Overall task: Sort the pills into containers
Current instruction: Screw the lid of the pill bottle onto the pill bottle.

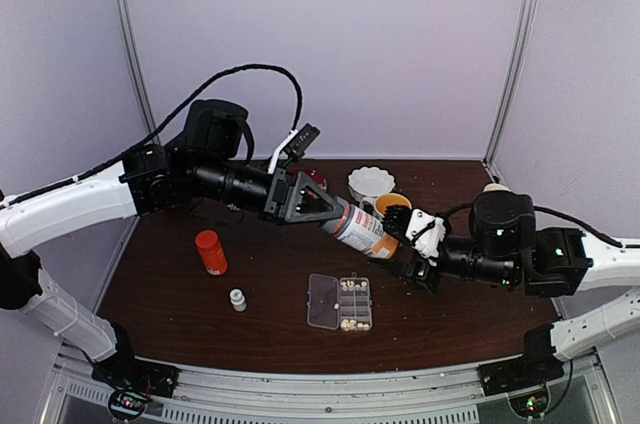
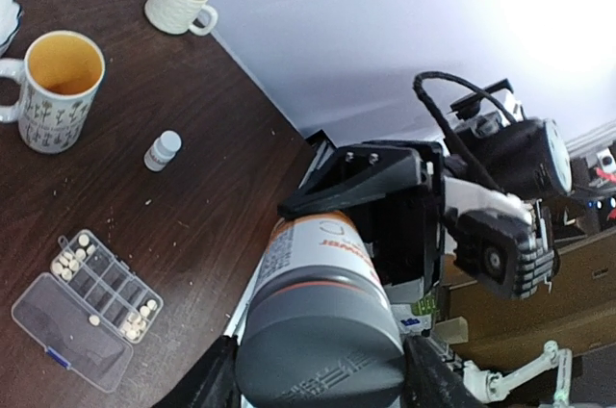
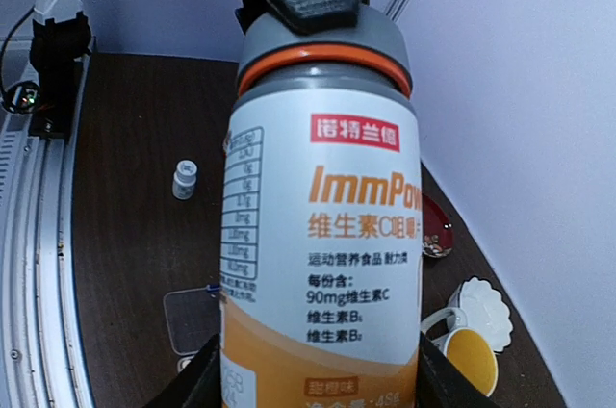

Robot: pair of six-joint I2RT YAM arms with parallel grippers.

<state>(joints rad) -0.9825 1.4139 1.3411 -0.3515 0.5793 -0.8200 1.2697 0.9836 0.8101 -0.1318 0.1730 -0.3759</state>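
A big white-and-orange vitamin bottle (image 1: 362,229) with a grey cap (image 2: 322,331) hangs tilted above the table between both arms. My left gripper (image 1: 335,214) is shut on the cap end, its fingers (image 2: 207,384) pressed against both sides of the cap. My right gripper (image 1: 405,234) is shut on the bottle's lower body (image 3: 322,235). Below them lies the clear pill box (image 1: 340,301) with its lid folded open to the left. Pale pills (image 1: 352,289) fill some of the containers at its far and near ends (image 2: 140,317). No pill is in either gripper.
An orange bottle (image 1: 211,252) and a small white vial (image 1: 237,299) stand left of the box. A mug with a yellow inside (image 1: 390,204), a white scalloped bowl (image 1: 371,182) and a red dish (image 1: 315,179) sit at the back. A cream cup (image 2: 180,1) stands near the wall.
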